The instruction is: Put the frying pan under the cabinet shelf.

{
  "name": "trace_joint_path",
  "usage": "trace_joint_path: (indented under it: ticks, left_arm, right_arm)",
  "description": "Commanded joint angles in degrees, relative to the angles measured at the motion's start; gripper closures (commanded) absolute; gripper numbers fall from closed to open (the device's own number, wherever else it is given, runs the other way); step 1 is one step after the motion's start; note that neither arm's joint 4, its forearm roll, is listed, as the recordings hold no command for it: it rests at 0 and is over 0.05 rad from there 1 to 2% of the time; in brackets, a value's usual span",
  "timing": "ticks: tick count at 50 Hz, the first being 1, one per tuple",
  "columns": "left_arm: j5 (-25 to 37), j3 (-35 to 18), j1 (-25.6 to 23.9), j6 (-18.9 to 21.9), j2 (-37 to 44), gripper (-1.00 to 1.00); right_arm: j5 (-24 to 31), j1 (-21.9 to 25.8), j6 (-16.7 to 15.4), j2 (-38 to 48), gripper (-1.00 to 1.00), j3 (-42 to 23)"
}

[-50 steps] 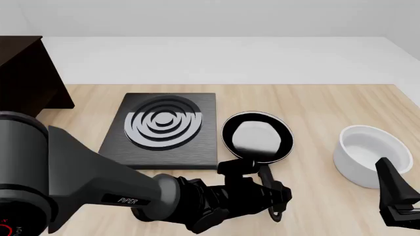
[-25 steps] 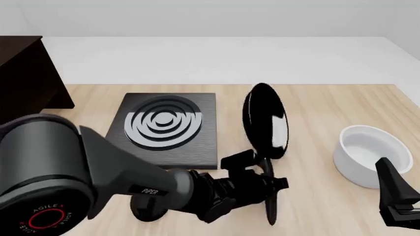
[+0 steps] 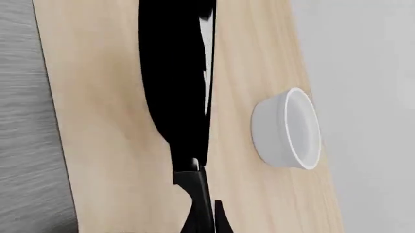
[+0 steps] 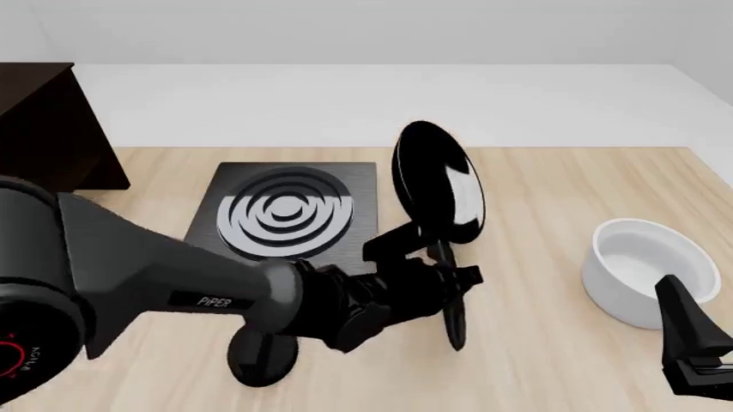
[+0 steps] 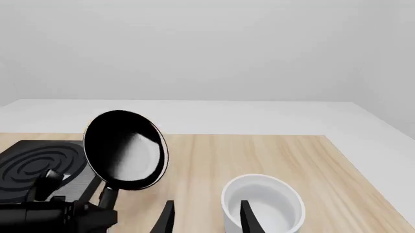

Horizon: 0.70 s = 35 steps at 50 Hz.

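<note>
Held by the black left gripper [image 4: 441,279], the pan [image 4: 438,182] is glossy black with a pale sheen and a thin silvery rim. Just beside that gripper, the stove plate [image 4: 287,225] is black with grey concentric rings. Near the black right gripper [image 5: 203,216], the bowl [image 4: 644,266] is white. The table [image 4: 550,189] is light wood grain; the cabinet [image 4: 46,129] is near-black brown.

We note the frying pan [image 4: 438,182]: glossy black, round and shallow, tipped up nearly on edge above the table, its hollow facing right and a pale sheen inside. Its slim black handle runs down and toward the near side. The cabinet shelf [image 4: 51,129] stands at the far left, very dark brown, plain-panelled, well apart from the pan.
</note>
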Motion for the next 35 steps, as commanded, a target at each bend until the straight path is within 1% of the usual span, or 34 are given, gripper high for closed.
trace_joint_path:
  ticks: [1,5,8,9,11,13,14,16,17,18,19,21,22,25,26,28,29,30,31,32,33,34,35]
  left_arm:
    - [1.01,1.48,1.26,0.93,-9.02,1.00]
    - [1.19,3.28,1.06,0.80,-13.30,1.00]
    - [0.57,4.61,0.90,-0.25,-15.68,1.00]
    - [-0.19,5.50,0.79,-1.28,-16.72,1.00]
    - [-0.25,5.97,1.29,-1.37,-18.81,1.00]
    - [-1.53,7.13,1.72,-2.68,-20.65,1.00]
    - [-1.53,7.15,1.97,-2.40,-21.12,1.00]
    - [-2.80,8.65,1.79,-3.99,-22.71,1.00]
    - [-3.29,9.18,2.29,-4.10,-23.41,1.00]
    - [-4.64,10.54,2.14,-5.58,-24.62,1.00]
    - [-4.66,10.56,2.14,-5.58,-24.63,1.00]
    - [-7.10,13.05,2.69,-8.02,-27.24,1.00]
    - [-7.64,13.86,2.67,-8.28,-28.46,1.00]
    - [-10.50,17.27,3.88,-10.80,-31.81,1.00]
    - [-11.62,18.44,3.76,-12.57,-31.70,1.00]
    - [-11.50,18.76,3.96,-12.23,-32.77,1.00]
    - [-10.41,18.99,5.01,-11.32,-34.74,1.00]
    - [-9.82,19.23,5.57,-11.34,-35.60,1.00]
    - [-11.14,20.79,4.69,-13.22,-37.02,1.00]
    - [-10.41,21.04,5.05,-12.85,-38.52,1.00]
    - [-11.78,22.39,5.59,-14.41,-39.37,1.00]
    - [-13.05,23.64,4.97,-15.89,-39.84,1.00]
    - [-14.00,24.47,5.62,-16.67,-40.12,1.00]
  right_arm:
    - [0.00,0.00,0.00,-0.01,-1.00,0.00]
    - [0.00,0.01,0.00,0.00,-1.00,0.00]
    - [0.00,0.00,0.00,-0.01,-1.00,0.00]
    - [0.00,-0.01,0.02,-0.01,-1.00,0.00]
    - [0.01,0.00,0.01,-0.02,-1.00,0.00]
    - [-0.01,-0.01,0.02,0.02,-1.00,0.00]
    - [0.00,-0.01,0.01,0.00,-1.00,0.00]
    - [0.00,0.00,0.00,0.00,-1.00,0.00]
    - [0.00,0.00,0.01,0.00,-1.00,0.00]
    - [0.00,-0.01,0.01,0.01,-1.00,0.00]
    - [0.00,-0.01,0.01,0.01,-1.00,0.00]
    - [0.00,-0.01,0.01,0.00,-1.00,0.00]
    - [0.00,0.00,0.01,0.00,-1.00,0.00]
    - [0.00,-0.01,-0.02,0.00,-1.00,0.00]
    - [0.01,-0.02,0.00,-0.02,-1.00,0.00]
    - [0.01,0.00,0.01,-0.02,-1.00,0.00]
    - [0.00,-0.01,0.00,0.01,-1.00,0.00]
    - [-0.01,0.00,0.01,0.03,-1.00,0.00]
    - [-0.01,-0.01,-0.01,0.02,-1.00,0.00]
    - [0.01,-0.01,0.02,-0.02,-1.00,0.00]
    - [0.00,-0.01,0.01,0.00,-1.00,0.00]
    - [0.00,0.00,0.01,0.00,-1.00,0.00]
    - [0.01,-0.01,0.01,-0.01,-1.00,0.00]
